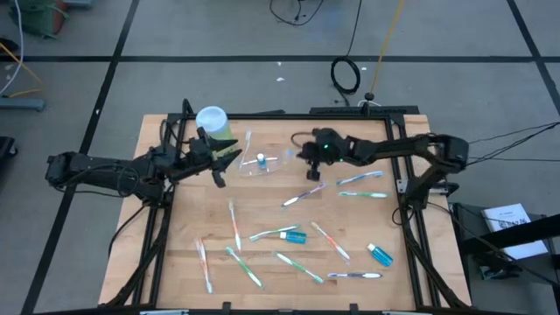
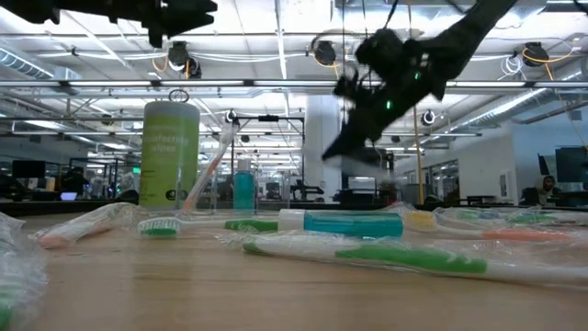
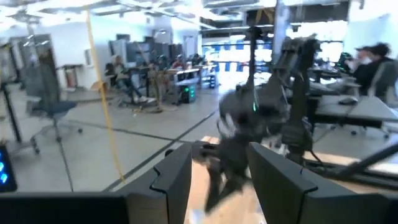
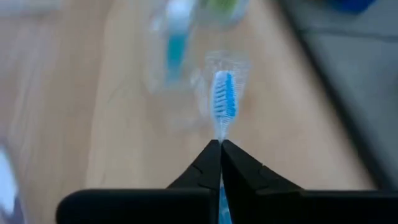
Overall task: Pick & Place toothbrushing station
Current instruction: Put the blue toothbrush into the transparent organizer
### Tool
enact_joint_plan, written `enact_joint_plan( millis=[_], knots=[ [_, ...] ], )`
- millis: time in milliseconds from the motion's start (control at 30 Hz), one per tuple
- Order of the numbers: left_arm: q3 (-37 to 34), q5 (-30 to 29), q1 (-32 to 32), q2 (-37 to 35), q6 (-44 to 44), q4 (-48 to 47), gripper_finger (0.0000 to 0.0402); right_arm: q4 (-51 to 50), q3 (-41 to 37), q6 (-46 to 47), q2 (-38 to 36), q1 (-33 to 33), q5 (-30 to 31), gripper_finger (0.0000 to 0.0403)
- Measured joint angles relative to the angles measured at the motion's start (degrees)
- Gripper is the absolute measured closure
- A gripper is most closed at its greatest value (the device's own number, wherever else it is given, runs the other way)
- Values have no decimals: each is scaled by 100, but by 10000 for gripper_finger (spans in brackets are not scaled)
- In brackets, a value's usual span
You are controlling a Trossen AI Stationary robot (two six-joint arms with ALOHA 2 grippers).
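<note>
The clear cup (image 1: 262,166) stands near the table's far middle, with a small blue tube (image 1: 260,160) and a leaning toothbrush (image 2: 207,175) in it. My right gripper (image 1: 311,173) hovers just right of the cup, shut on a blue-bristled toothbrush (image 4: 224,99) in a clear wrapper. My left gripper (image 1: 223,162) is raised left of the cup, beside the green bottle (image 1: 213,118). It is open with nothing between its fingers (image 3: 174,180). Several more toothbrushes (image 1: 236,226) and blue tubes (image 1: 379,255) lie flat on the table. My right gripper pinches the toothbrush between its two fingertips at the neck just behind the bristle head (image 4: 220,138). The fingers lie along the brush. The head sticks out past the tips toward the cup, and the brush is lifted clear of the table.
The light-green bottle with a white cap stands upright at the far left of the wooden table (image 1: 175,262). Wrapped toothbrushes (image 1: 363,194) lie right of my right gripper, and others are scattered across the near half. A black frame (image 1: 407,188) borders the table.
</note>
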Motion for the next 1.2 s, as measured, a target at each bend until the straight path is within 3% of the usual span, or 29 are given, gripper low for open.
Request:
enact_joint_plan(
  millis=[67, 167, 200, 267, 367, 633, 900, 1067, 1200],
  knots=[
    [0, 88, -37, -150, 168, -192, 238, 382, -1, 198, -351, 139, 562, 402],
    [0, 144, -84, -387, 272, -392, 238, 1750, -66, 497, -690, 275, 1307, 402],
    [1, 142, -93, -482, 274, -524, 238, 2394, -97, 551, -706, 291, 1219, 403],
    [0, 140, -107, -640, 266, -692, 238, 3721, -159, 642, -621, 284, 465, 403],
    [0, 140, -105, -819, 235, -870, 238, 4990, -176, 933, -237, 372, -383, 403],
    [0, 139, -107, -786, 168, -874, 238, 7667, 279, 1024, 1684, 627, -389, 403],
    [0, 140, -107, -783, -201, -1056, 238, 6863, 1538, 1564, 2953, 490, 300, 403],
    [0, 139, -110, -782, -271, -1236, 238, 6071, 1806, 1626, 3152, 475, 813, 403],
    [0, 138, -109, -784, -266, -1224, 238, 5345, 1829, 1790, 3145, 470, 851, 403]
  ],
)
